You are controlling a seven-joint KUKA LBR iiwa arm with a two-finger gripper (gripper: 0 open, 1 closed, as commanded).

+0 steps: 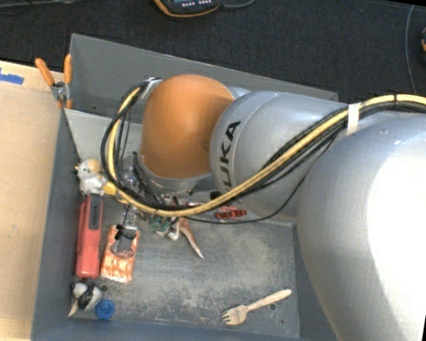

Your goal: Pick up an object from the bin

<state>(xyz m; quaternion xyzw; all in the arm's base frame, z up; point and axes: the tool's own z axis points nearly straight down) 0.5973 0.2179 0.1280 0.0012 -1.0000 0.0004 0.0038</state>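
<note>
One gripper (128, 234), jaw state not discernible, low over the orange-and-white block (118, 262) near the left wall of the bin (211, 280) - risk: the red bar (89, 240) just beside it may get caught or dragged, spoiling the grip.

The large silver-grey metal arm (364, 231) enters from the frame's right and reaches to its centre. A rounded orange wrist cover (180, 124) caps its end, with black and yellow cables (279, 164) looping round it. The dark gripper (129, 233) hangs just below, left of centre.
</note>
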